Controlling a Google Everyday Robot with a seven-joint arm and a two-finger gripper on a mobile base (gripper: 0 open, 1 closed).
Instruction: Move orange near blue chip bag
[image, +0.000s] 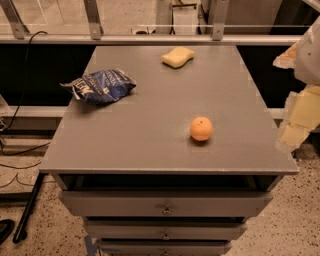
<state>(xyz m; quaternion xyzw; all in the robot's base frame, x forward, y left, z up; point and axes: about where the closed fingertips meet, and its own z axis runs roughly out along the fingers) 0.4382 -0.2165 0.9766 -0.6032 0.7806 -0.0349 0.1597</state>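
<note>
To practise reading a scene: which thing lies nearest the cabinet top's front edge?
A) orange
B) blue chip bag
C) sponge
A: the orange sits closest to the front edge of the cabinet top, with the blue chip bag and sponge further back; the gripper hangs beyond its right edge.

A small round fruit of bright orange (201, 128), marked by a tiny dark stem dimple, is set off against the plain matte grey of the flat-topped table (150, 145). A crumpled foil chip bag (101, 86) is coloured dark blue and printed with white lettering. A wavy sponge (178, 56) is shown in pale yellow. At the right edge of the view, the gripper (299, 117) is seen in cream-yellow and white patches. The terrazzo floor (285, 225) is speckled beige with dark flecks.
</note>
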